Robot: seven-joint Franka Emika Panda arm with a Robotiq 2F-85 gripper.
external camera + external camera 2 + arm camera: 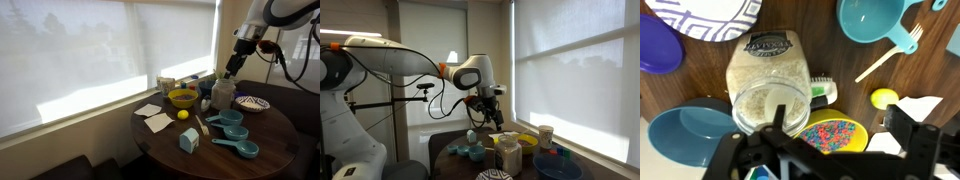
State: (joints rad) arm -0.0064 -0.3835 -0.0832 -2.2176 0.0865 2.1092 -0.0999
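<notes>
Your jaws hang wide apart just above the upright clear glass jar of pale grains (pixel 765 95), its open mouth facing them, on the round wooden worktop (pixel 275 130).

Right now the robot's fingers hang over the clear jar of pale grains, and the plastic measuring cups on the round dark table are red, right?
Not red: the plastic measuring cups are blue, as an exterior view shows. The fingers do hang over the clear jar of pale grains.
</notes>
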